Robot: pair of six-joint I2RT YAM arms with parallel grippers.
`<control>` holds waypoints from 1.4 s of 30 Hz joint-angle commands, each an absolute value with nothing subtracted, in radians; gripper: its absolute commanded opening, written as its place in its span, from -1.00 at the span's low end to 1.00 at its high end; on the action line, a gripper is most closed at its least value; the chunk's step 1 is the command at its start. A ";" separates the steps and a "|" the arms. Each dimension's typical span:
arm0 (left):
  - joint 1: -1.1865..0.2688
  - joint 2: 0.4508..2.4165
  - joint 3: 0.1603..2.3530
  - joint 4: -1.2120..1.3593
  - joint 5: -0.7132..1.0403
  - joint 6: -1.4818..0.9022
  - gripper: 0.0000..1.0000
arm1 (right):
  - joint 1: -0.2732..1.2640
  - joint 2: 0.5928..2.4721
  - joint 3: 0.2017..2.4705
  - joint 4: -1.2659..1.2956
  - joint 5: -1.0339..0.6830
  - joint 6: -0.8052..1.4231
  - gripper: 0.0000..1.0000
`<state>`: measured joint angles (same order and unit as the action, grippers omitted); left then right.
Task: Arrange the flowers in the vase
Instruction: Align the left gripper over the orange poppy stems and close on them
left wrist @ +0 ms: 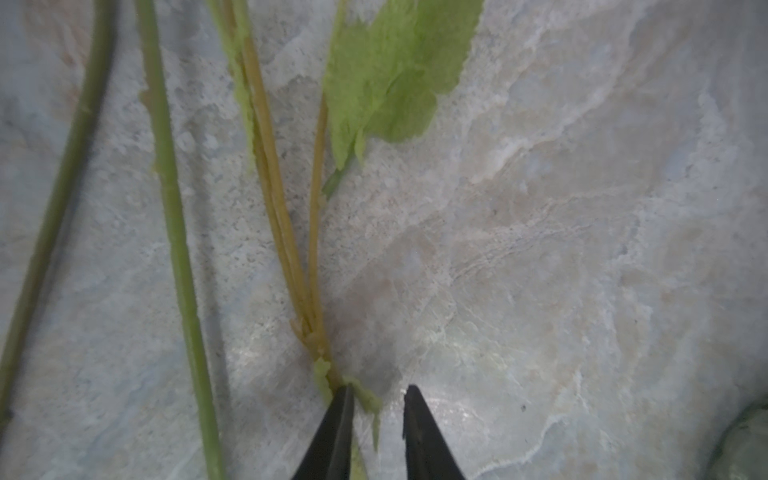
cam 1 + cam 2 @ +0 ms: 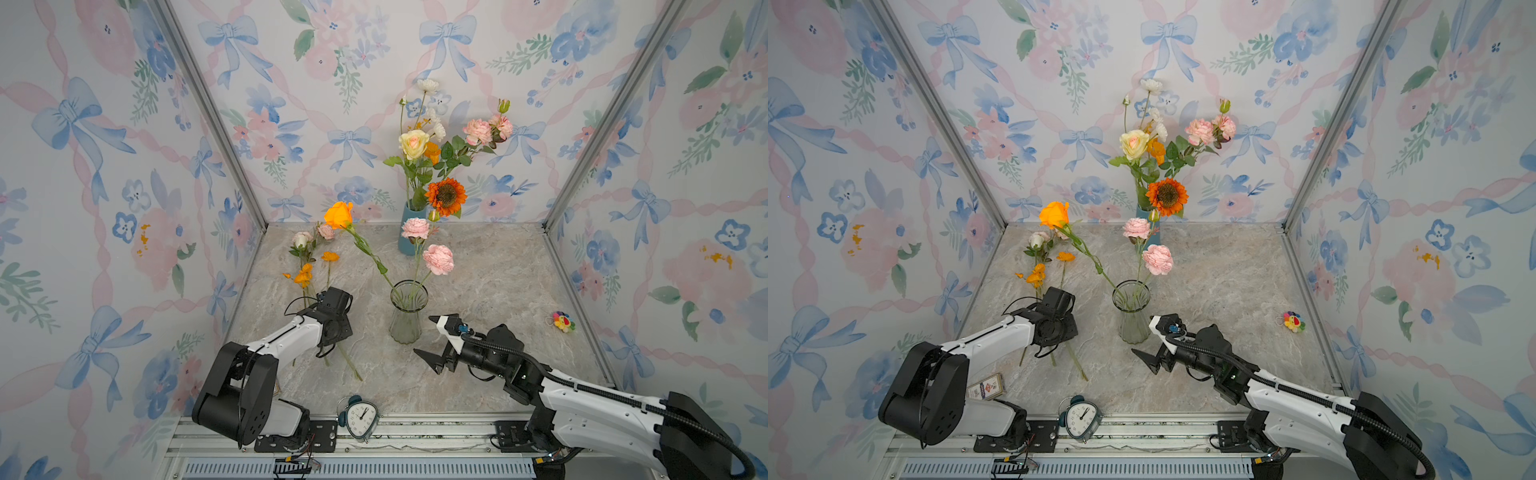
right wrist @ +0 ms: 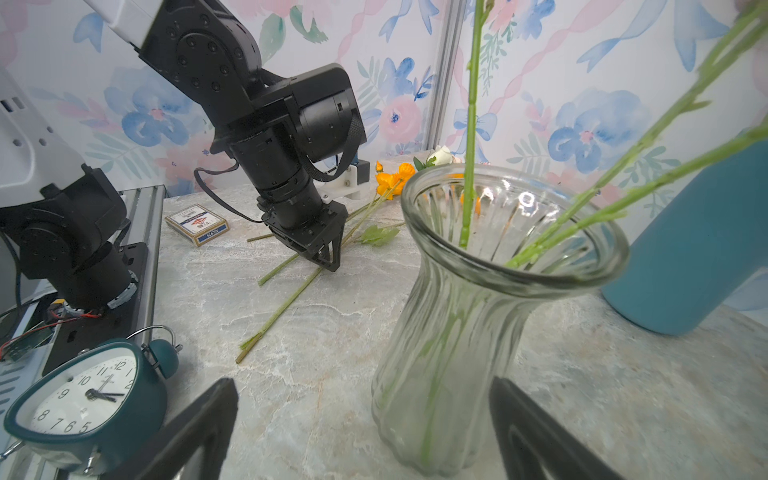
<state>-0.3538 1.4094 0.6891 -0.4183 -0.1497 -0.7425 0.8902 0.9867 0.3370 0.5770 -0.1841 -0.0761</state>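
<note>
A clear glass vase [image 2: 408,316] [image 3: 478,291] stands mid-table and holds an orange rose [image 2: 338,215] and two pink carnations [image 2: 438,258]. More flowers lie flat at the left: pale rosebuds [image 2: 302,240] and small orange blooms [image 2: 304,275]. My left gripper [image 1: 380,388] [image 3: 328,264] points down onto their stems. Its jaws stand a narrow gap apart, with one yellow-green stem [image 1: 309,291] touching the inner side of one finger. My right gripper [image 2: 424,335] [image 3: 361,382] hovers wide open beside the vase's upper part and holds nothing.
A blue vase [image 2: 411,245] at the back wall holds a bouquet with an orange sunflower [image 2: 445,197]. An alarm clock [image 2: 360,417] stands at the front edge, a card deck [image 2: 986,386] lies by the left arm, and a rainbow plush toy [image 2: 563,322] lies at the right.
</note>
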 commanded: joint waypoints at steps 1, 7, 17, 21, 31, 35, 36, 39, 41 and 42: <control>-0.363 1.391 0.715 -0.535 -0.181 -0.771 -0.51 | 0.871 0.989 0.319 0.623 -0.209 -0.044 0.94; -0.387 1.281 0.711 -0.534 -0.218 -0.822 -0.56 | 0.842 0.983 0.305 0.645 -0.227 -0.018 0.94; -0.392 1.321 0.706 -0.534 -0.220 -0.854 -0.58 | 0.822 0.966 0.296 0.652 -0.241 0.000 0.94; -0.393 1.335 0.691 -0.533 -0.236 -0.870 -0.57 | 0.818 0.962 0.295 0.650 -0.240 0.000 0.94; -0.392 1.366 0.644 -0.520 -0.254 -0.881 -0.54 | 0.819 0.961 0.295 0.657 -0.249 0.006 0.94; -0.391 1.399 0.652 -0.484 -0.237 -0.871 -0.54 | 0.817 0.964 0.295 0.658 -0.248 0.005 0.94; -0.391 1.410 0.658 -0.480 -0.233 -0.869 -0.53 | 0.817 0.965 0.294 0.658 -0.247 0.005 0.94; -0.391 1.434 0.675 -0.476 -0.230 -0.864 -0.53 | 0.817 0.968 0.297 0.657 -0.247 0.003 0.94; -0.393 1.434 0.675 -0.477 -0.220 -0.859 -0.52 | 0.815 0.964 0.296 0.655 -0.246 0.002 0.94; -0.391 1.427 0.675 -0.477 -0.218 -0.860 -0.52 | 0.816 0.964 0.295 0.655 -0.244 0.002 0.94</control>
